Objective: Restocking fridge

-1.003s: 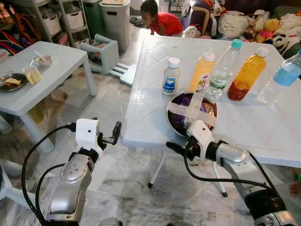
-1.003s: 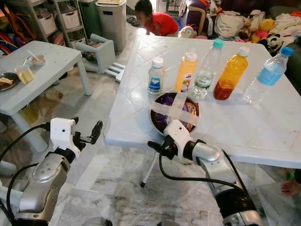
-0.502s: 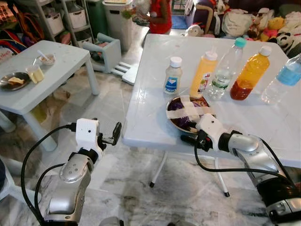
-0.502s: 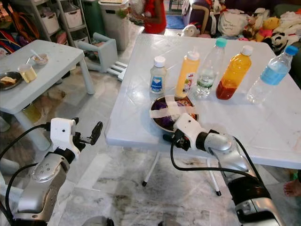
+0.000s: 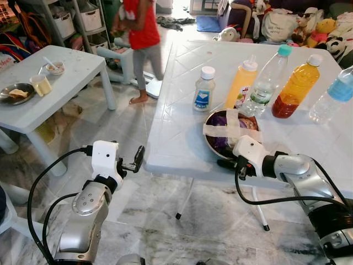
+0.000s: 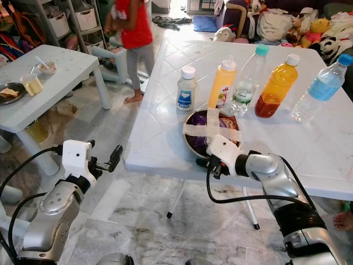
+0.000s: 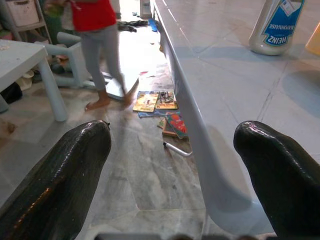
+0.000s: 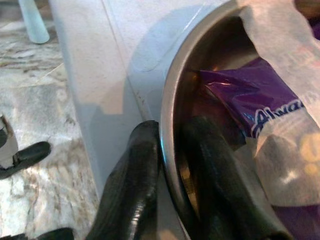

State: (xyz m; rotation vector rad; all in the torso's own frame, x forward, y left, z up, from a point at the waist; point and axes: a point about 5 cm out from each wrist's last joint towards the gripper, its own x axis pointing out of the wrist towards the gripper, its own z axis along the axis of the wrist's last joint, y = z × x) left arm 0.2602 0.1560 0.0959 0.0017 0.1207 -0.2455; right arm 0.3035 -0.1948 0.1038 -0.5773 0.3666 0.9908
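A steel bowl with purple packets under crossed strips of white tape sits near the front edge of the white table. My right gripper is shut on the bowl's near rim, one finger outside and the other inside against a purple packet. Behind the bowl stand a mayonnaise bottle, a yellow squeeze bottle, a clear water bottle, an orange juice bottle and a blue-capped bottle. My left gripper hangs open just off the table's front left corner, holding nothing.
A person in a red shirt walks between the white table and a low grey table carrying dishes. Shelves with bins stand at the back left, stuffed toys at the back right. Books lie on the marble floor under the table.
My right gripper has moved slightly to the right and closed on the bowl's rim. The person has stood up and walked to the left. My left arm has barely moved.
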